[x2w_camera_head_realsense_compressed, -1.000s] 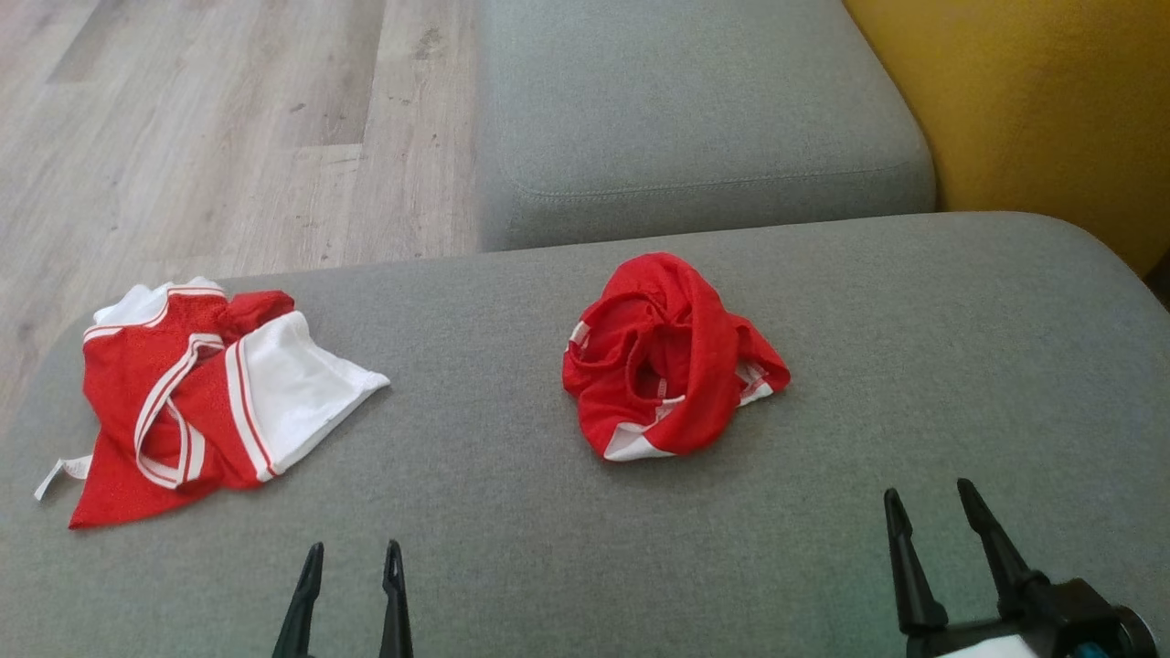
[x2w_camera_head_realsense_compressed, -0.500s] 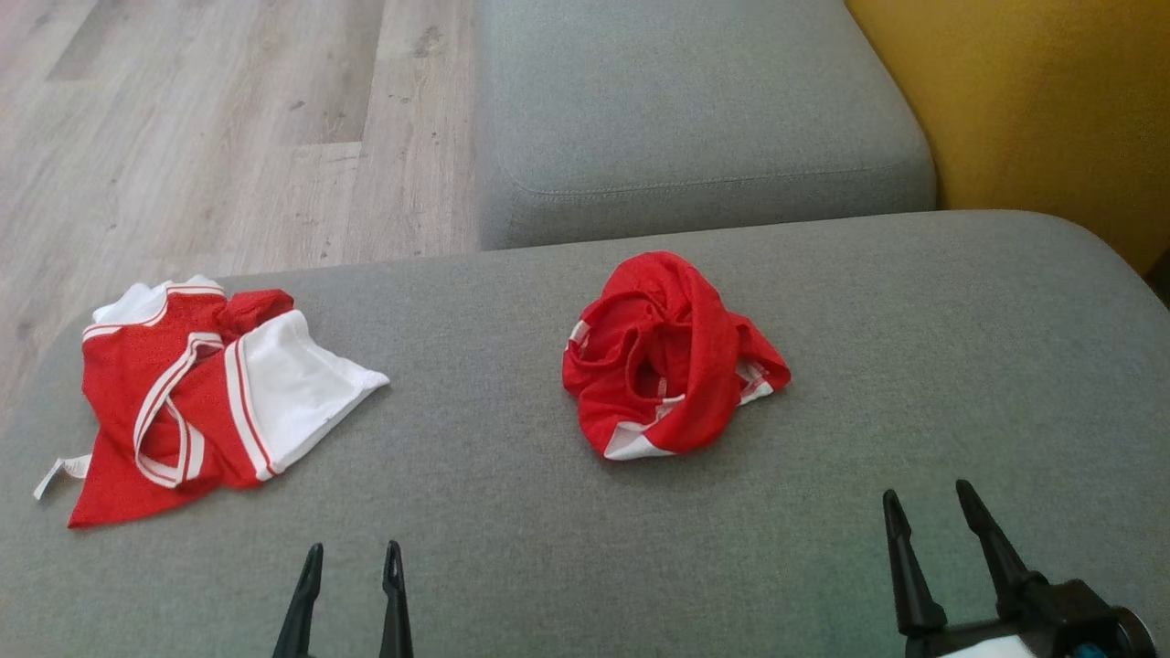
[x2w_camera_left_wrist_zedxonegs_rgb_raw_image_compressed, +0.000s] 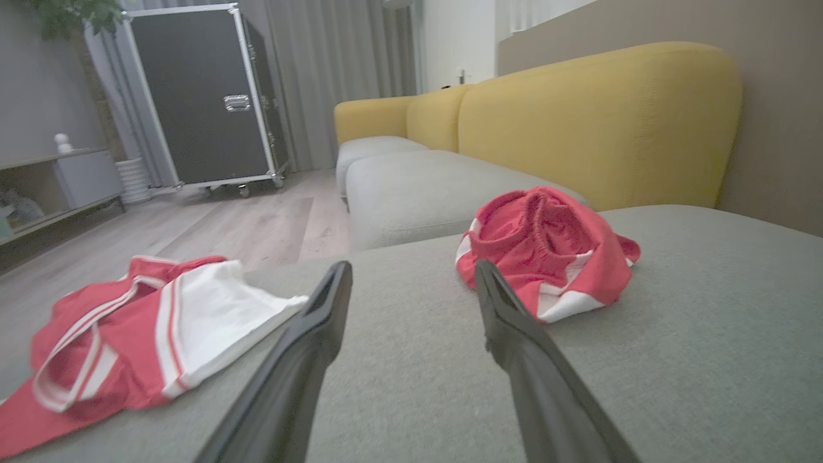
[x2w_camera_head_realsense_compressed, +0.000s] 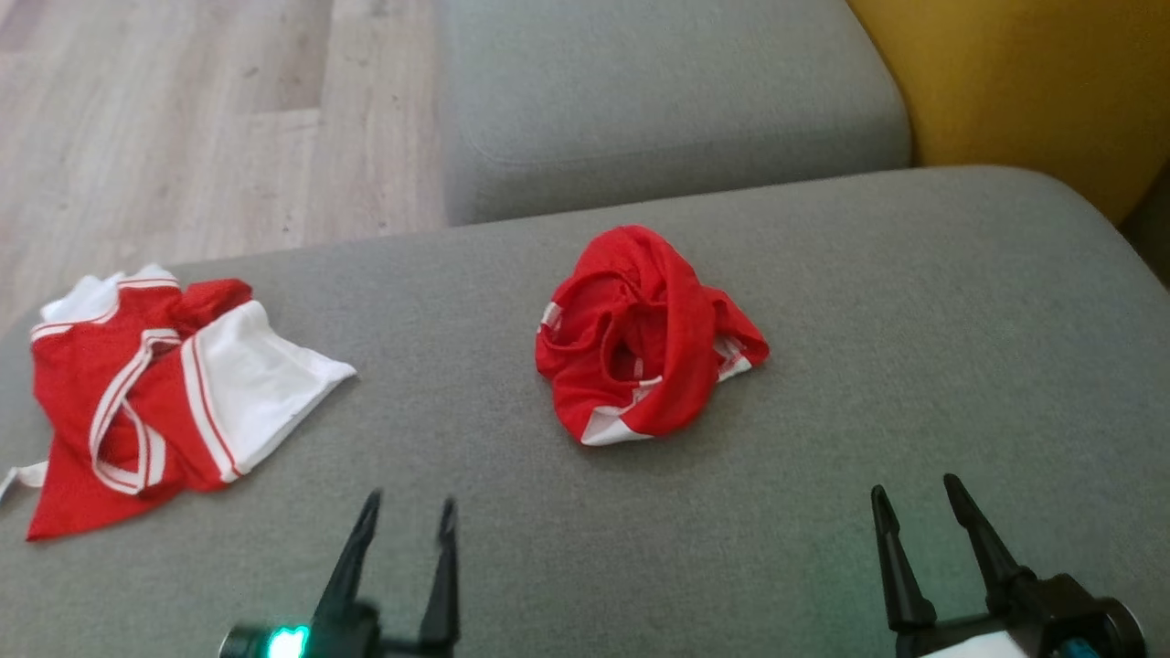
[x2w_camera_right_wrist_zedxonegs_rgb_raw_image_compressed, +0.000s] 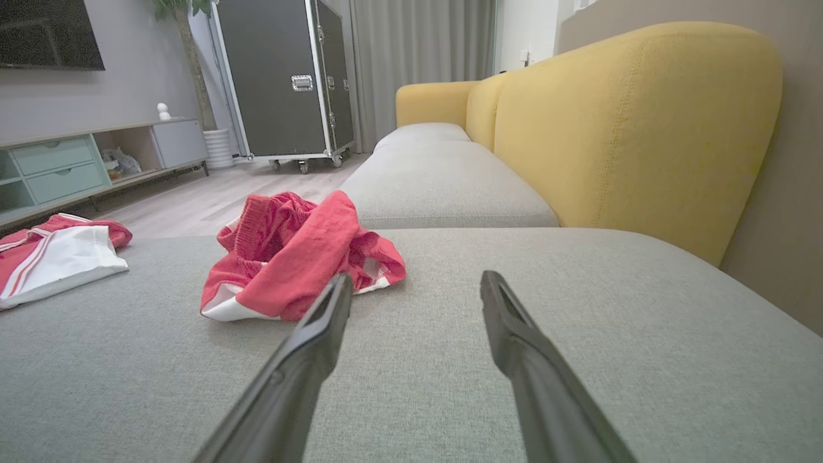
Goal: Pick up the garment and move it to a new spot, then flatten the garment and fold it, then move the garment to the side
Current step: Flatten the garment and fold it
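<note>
Crumpled red garment lies mid-frame on a grey sofa cushion; a red-and-white garment lies at left. Left tool and right tool hover at the bottom edge, both open and empty. Pickup seemingly not begun; next, reach forward and pinch the heap.

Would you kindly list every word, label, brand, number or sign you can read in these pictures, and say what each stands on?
There is no readable text in these pictures.
The crumpled red garment: red cloth and white trim, no lettering.
The red and white garment: stripes, no lettering; its small white tab is too small to read.
The black flight case: a metal latch, no label visible.
</note>
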